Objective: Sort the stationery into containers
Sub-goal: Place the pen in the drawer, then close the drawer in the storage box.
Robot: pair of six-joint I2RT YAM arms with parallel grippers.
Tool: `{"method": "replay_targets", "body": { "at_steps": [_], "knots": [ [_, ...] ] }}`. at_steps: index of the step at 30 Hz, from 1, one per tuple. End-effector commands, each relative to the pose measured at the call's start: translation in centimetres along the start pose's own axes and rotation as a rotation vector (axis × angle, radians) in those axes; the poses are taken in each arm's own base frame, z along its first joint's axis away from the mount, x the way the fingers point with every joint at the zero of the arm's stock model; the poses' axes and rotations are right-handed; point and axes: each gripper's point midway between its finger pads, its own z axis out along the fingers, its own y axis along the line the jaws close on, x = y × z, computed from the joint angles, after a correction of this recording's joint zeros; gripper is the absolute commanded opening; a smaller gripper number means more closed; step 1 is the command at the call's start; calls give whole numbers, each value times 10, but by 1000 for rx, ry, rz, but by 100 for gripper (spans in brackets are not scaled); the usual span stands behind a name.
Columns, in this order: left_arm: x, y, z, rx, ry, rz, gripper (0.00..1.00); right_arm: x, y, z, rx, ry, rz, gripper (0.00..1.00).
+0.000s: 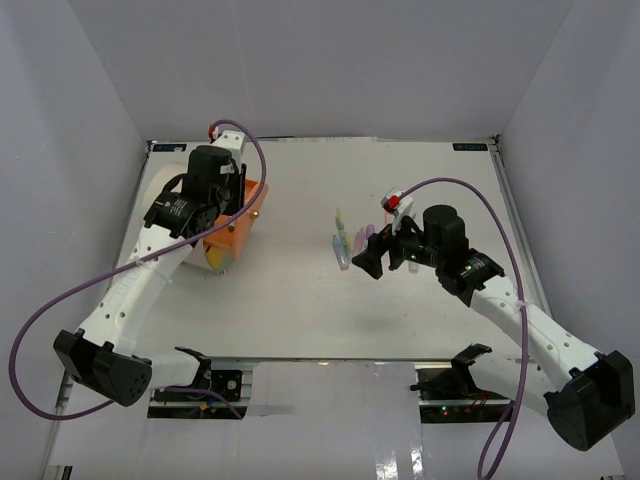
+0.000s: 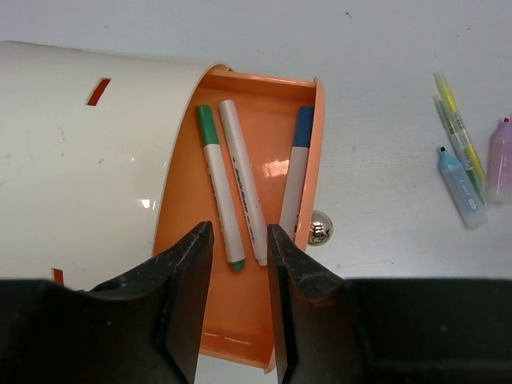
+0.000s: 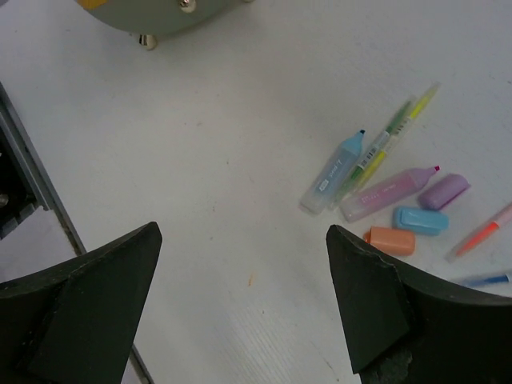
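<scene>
While the left pincer (image 2: 240,232) hovers slightly parted and empty over the orange drawer (image 2: 264,88), three pens (image 2: 244,184) lie inside | advice: lift straight up, clear of the drawer rim | right pincer (image 3: 244,232) gapes wide, empty, above the surface (image 3: 200,160) near loose stationery (image 3: 384,192) | only the left wrist view shows the drawer's contents; overhead, the arm hides them

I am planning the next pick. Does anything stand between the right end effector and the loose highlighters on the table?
Nothing visible does. The right end effector is open, and only bare table lies between it and the loose highlighters; the blue highlighter lies nearest.
</scene>
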Motion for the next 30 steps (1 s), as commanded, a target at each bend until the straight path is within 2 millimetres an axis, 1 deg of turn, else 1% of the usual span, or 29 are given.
{"method": "replay_targets", "body": {
  "at_steps": [1,2,3,4,5,6,7,8,10,11,12,13,14,15,16,17,18,19,20,21,22,23,24,25,29,30],
  "knots": [
    [-8,2,-16,17,-40,-45,47,-54,13,11,-97,-117,-87,90],
    [-10,3,-16,15,-45,-52,48,-59,14,14,-108,-123,-93,90],
    [-13,4,-17,6,-52,-59,53,-69,14,17,-113,-147,-107,90],
    [-20,5,-19,1,-73,-76,57,-85,16,19,-121,-176,-123,90],
    [-24,7,-20,-8,-84,-88,61,-88,17,28,-133,-176,-127,90],
    [-28,8,-19,-16,-90,-97,65,-96,18,31,-137,-186,-137,90],
    [-33,10,-19,-28,-103,-105,72,-102,20,36,-143,-192,-142,90],
    [-43,14,-22,-39,-127,-127,75,-113,23,45,-155,-200,-151,90],
    [-51,19,-17,-59,-139,-150,81,-125,23,55,-153,-211,-188,91],
    [-59,27,-18,-73,-155,-182,82,-134,26,65,-167,-215,-199,92],
    [-64,32,-17,-81,-164,-205,84,-138,28,71,-171,-221,-207,92],
    [-68,31,-13,-60,-170,-222,85,-142,28,77,-175,-223,-218,92],
    [-72,45,-10,-78,-179,-255,88,-137,30,90,-187,-202,-218,93],
    [-81,50,-10,-75,-205,-299,89,-148,33,94,-185,-218,-230,94],
    [-82,68,-5,-104,-208,-339,90,-143,35,107,-196,-198,-237,94],
    [-85,72,-4,-83,-215,-367,92,-143,37,113,-200,-195,-240,94],
    [-90,80,-4,-91,-228,-408,93,-151,39,116,-206,-208,-249,94],
    [-91,98,-2,-120,-239,-443,93,-145,42,126,-219,-195,-248,94],
    [-92,100,3,-105,-238,-457,94,-146,44,131,-228,-192,-251,95],
    [-94,106,4,-111,-245,-470,94,-151,48,133,-237,-202,-258,96],
    [-96,116,8,-120,-255,-490,96,-146,51,141,-247,-193,-262,97],
    [-97,123,10,-129,-261,-503,96,-146,53,145,-254,-190,-267,97],
    [-97,135,12,-149,-268,-525,96,-150,56,147,-259,-198,-273,98],
    [-95,146,13,-167,-270,-540,97,-145,59,155,-270,-184,-273,99],
    [-91,166,22,-194,-273,-547,98,-145,70,170,-304,-182,-280,100],
    [-89,172,27,-202,-267,-543,98,-144,73,176,-313,-180,-280,100]
  ]
}}
